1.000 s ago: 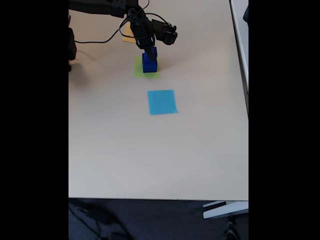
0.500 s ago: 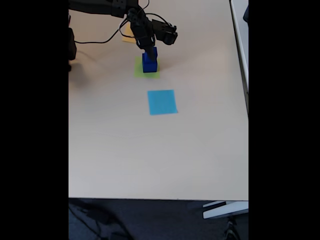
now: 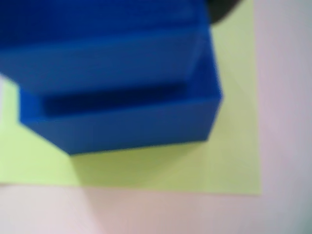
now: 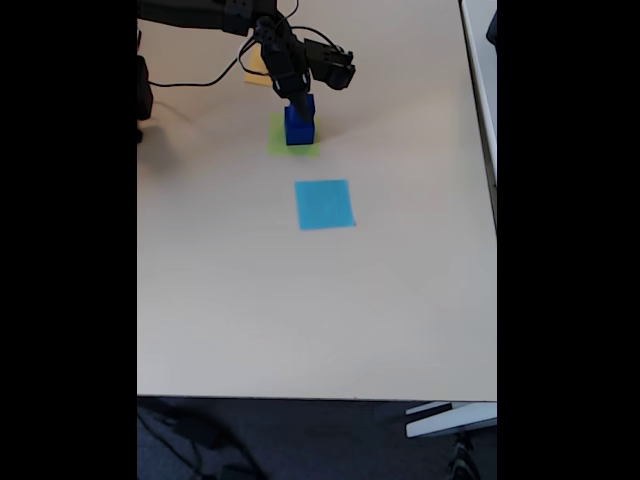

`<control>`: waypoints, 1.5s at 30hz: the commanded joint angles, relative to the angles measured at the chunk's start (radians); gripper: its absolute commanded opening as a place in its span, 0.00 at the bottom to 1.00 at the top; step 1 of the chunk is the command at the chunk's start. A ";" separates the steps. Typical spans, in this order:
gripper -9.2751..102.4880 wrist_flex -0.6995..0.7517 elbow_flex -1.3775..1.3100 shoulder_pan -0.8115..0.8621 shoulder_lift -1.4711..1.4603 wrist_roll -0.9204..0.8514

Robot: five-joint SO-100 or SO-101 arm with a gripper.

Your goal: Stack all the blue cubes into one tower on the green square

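The pincer [image 4: 298, 100] sits at the top of the blue cubes [image 4: 299, 124]; its grip cannot be told.
The counter [image 4: 300, 300] carries the green square [image 4: 278, 142], where the wider cube supports a narrower one, apparently for stability.

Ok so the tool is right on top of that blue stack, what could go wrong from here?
1. In the wrist view the upper cube sits offset on the lower cube; a nudge could slide it off.
2. In the fixed view the tool is at the stack's top, so lifting away might drag or tip it.
3. The stack stands toward one side of the green square, so a shove could push it off.
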 commanded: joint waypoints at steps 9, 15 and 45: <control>0.28 -0.014 -0.005 -0.005 0.078 0.009; 0.31 -0.014 -0.005 -0.006 0.078 0.009; 0.39 -0.067 -0.052 -0.023 0.095 -0.040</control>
